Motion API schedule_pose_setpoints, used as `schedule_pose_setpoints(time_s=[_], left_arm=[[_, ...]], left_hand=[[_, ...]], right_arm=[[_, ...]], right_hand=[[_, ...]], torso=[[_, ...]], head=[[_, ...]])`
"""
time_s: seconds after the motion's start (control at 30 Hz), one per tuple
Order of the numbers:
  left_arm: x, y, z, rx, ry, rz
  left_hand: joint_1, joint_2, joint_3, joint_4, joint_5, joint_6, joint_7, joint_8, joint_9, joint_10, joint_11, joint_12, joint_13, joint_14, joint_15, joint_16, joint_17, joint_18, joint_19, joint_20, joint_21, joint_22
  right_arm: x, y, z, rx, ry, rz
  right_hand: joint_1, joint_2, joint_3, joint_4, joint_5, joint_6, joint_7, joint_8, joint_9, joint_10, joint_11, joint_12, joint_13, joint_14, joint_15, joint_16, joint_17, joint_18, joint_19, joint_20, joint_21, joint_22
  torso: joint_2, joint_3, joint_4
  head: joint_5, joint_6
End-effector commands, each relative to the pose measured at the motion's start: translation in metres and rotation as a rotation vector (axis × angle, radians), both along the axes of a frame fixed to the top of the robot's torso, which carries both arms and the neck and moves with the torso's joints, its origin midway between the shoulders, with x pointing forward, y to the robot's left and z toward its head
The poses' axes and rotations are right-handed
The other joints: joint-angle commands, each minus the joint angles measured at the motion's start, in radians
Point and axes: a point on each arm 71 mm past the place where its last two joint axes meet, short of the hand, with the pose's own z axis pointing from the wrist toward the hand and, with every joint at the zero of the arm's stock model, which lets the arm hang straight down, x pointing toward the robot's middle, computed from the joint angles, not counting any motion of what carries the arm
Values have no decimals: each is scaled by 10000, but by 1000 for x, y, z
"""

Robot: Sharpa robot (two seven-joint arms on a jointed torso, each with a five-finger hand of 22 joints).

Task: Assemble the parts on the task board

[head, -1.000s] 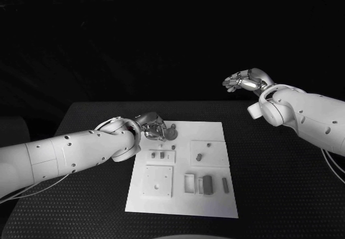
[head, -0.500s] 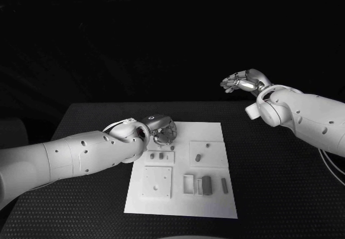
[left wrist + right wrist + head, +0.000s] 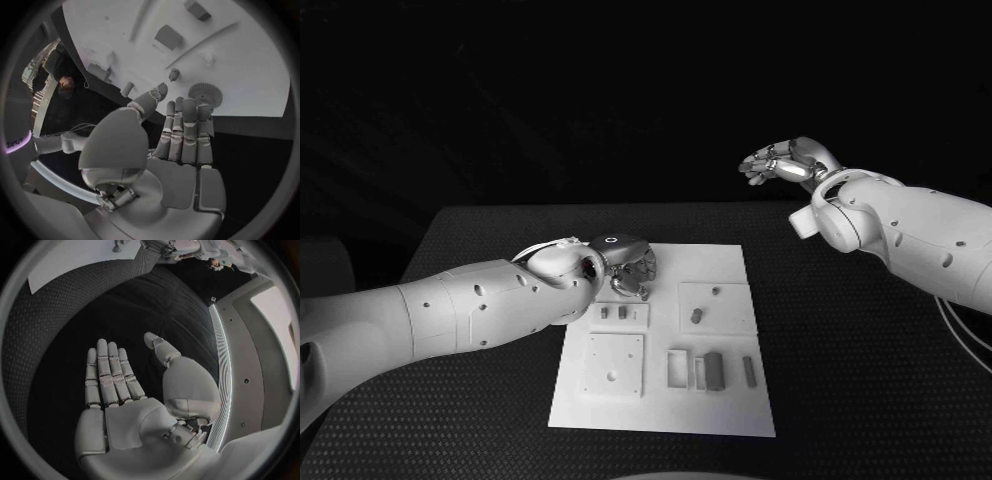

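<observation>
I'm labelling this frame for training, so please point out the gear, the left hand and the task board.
gear (image 3: 204, 94), left wrist view, on its toothed disc.
left hand (image 3: 626, 266), head view, on the middle of the hand.
task board (image 3: 718, 415), head view, on a bare stretch near its front edge.

No legible text, labels, brand marks or numbers in any view. The task board (image 3: 718, 262) is plain white, no printing readable. Marks seen: unclear lettering at the left edge of the left wrist view, and a small ring-shaped sign on the back of the left hand (image 3: 623, 262), head view; it carries no letters or digits.
</observation>
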Motion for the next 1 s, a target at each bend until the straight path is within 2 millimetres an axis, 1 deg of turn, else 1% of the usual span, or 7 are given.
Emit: schedule_pose_setpoints(time_s=[0.03, 0.2, 0.43, 0.73, 0.77, 0.87, 1.0], left_arm=[[-1, -1, -5, 388, 184, -245], [0, -1, -9, 389, 211, -218], [-1, -4, -11, 390, 254, -266], [0, -2, -16, 414, 282, -190], [1, -2, -16, 417, 281, -177], [1, -2, -19, 435, 301, -138], [2, -2, -21, 429, 301, -119]], left_hand=[[-45, -25, -9, 37, -11, 72, 30, -9, -9, 66, 7, -65, -10, 70, -5, 49, 14, -7, 43, -507, 35, 150], [-39, -21, -2, 22, 1, 103, 7, 2, -14, 124, -13, -79, -31, 44, -19, 50, 6, -4, 39, -509, 33, 158], [-49, -5, 3, 27, 19, 111, 7, 0, -21, 146, -15, -101, -52, 36, -23, 57, 2, -5, 40, -510, 34, 163], [-99, 43, -4, 50, 23, 127, 13, -3, -38, 200, -20, -147, -96, 68, -30, 116, 12, -1, 68, -520, 51, 177], [-98, 94, 8, 60, 30, 145, 39, 2, -41, 263, -21, -137, -98, 86, -23, 146, 20, 8, 93, -528, 67, 183], [-99, 148, 19, 65, 33, 147, 87, -10, -62, 355, -14, -146, -119, 129, -30, 221, 39, 29, 151, -536, 109, 196], [-93, 201, 36, 63, 42, 222, 89, 18, -67, 471, -32, -144, -133, 155, -45, 288, 54, 48, 187, -543, 139, 200]], right_arm=[[0, 2, 0, 14, -3, 170], [-1, 2, 0, 15, -2, 179], [-1, 2, 0, 17, -3, 185], [-1, 2, 0, 19, -3, 196], [-1, 2, 0, 20, -1, 202], [-1, 2, 0, 21, 0, 202], [-1, 3, 0, 27, -2, 224]], right_hand=[[-51, 65, -35, -19, 40, -87, 102, 55, -14, 52, 21, -52, -12, 3, 67, -33, -10, -112, 2, -2, -54, 16], [-52, 64, -36, -19, 40, -88, 102, 56, -14, 52, 21, -52, -12, 3, 67, -33, -10, -112, 3, -1, -56, 17], [-50, 65, -35, -21, 40, -88, 102, 56, -16, 52, 21, -53, -13, 3, 67, -34, -11, -111, 4, -1, -61, 20], [-51, 65, -35, -21, 40, -89, 102, 57, -18, 52, 21, -54, -13, 3, 67, -34, -11, -111, 5, -1, -65, 23], [-51, 65, -35, -21, 40, -89, 102, 58, -18, 52, 21, -54, -13, 2, 67, -35, -11, -111, 5, -1, -65, 24], [-51, 65, -35, -21, 40, -89, 102, 58, -19, 52, 21, -54, -13, 2, 67, -35, -11, -110, 6, -1, -67, 25], [-51, 65, -35, -21, 40, -89, 103, 59, -20, 52, 21, -54, -13, 3, 67, -35, -11, -110, 6, 0, -70, 27]], torso=[[-1, 6, 6], [9, -2, 6], [0, 4, 15], [-9, 0, 19], [-9, 1, 19], [0, 0, 18], [-7, 4, 5]], head=[[-8, -8], [-34, -28], [-59, -57], [-83, -74], [-83, -74], [-103, -81], [-104, -75]])
